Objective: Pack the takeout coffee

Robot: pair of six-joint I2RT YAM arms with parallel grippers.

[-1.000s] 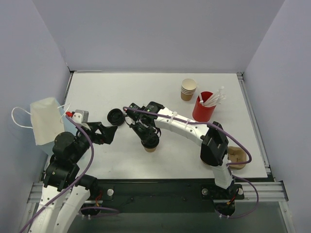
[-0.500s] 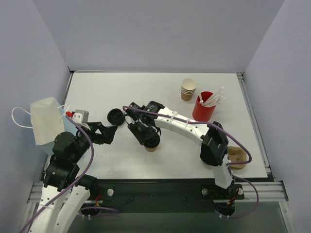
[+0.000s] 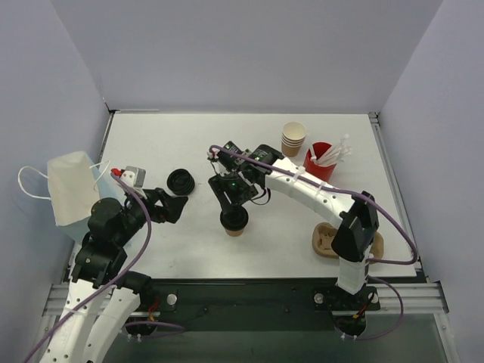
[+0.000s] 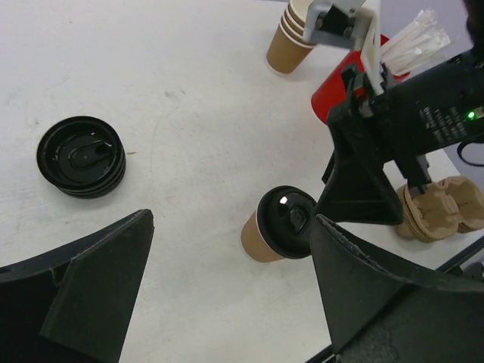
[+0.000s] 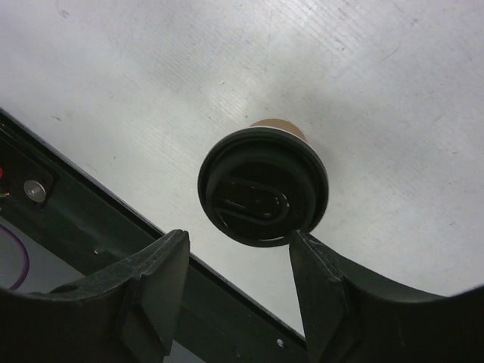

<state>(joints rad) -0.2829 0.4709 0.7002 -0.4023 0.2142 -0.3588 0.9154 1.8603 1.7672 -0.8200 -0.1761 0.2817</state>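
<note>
The takeout coffee [image 3: 234, 221], a small brown paper cup with a black lid, stands upright near the table's middle front. It also shows in the left wrist view [image 4: 283, 224] and the right wrist view [image 5: 263, 185]. My right gripper [image 3: 233, 204] hovers just above and behind it, open and empty, its fingertips [image 5: 321, 280] apart from the lid. The right gripper also shows in the left wrist view [image 4: 359, 197]. My left gripper [image 3: 172, 206] is open and empty, to the cup's left, and points toward it [image 4: 231, 227].
A stack of loose black lids [image 3: 181, 181] lies left of the cup. A stack of lidless brown cups [image 3: 293, 139] and a red cup with white sticks [image 3: 318, 166] stand at the back right. A brown pulp cup carrier [image 3: 327, 242] lies front right. A pale blue bag [image 3: 72, 185] stands at the left.
My right gripper has lifted off the coffee cup and drawn back. Its elbow swung right, uncovering the cup carrier. The cup stays in place. The left arm barely moved.
</note>
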